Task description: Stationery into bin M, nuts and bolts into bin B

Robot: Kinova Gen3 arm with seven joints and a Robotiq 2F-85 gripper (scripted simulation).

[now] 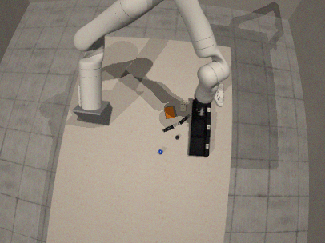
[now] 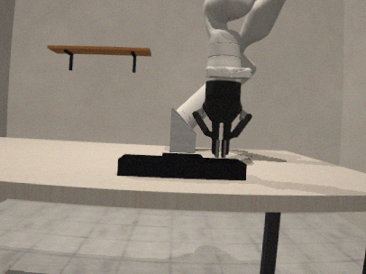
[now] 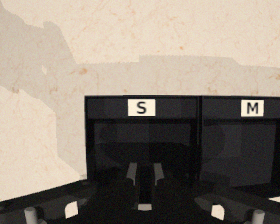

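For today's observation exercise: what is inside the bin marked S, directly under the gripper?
In the wrist view, the bin marked S shows only a dark interior behind the nearly closed gripper. The fingers hide part of its floor, so a small item there cannot be ruled out.

Black bins (image 1: 198, 144), orange block (image 1: 170, 112), blue piece (image 1: 159, 152), beige table (image 1: 120, 190), white arm (image 1: 192, 18)
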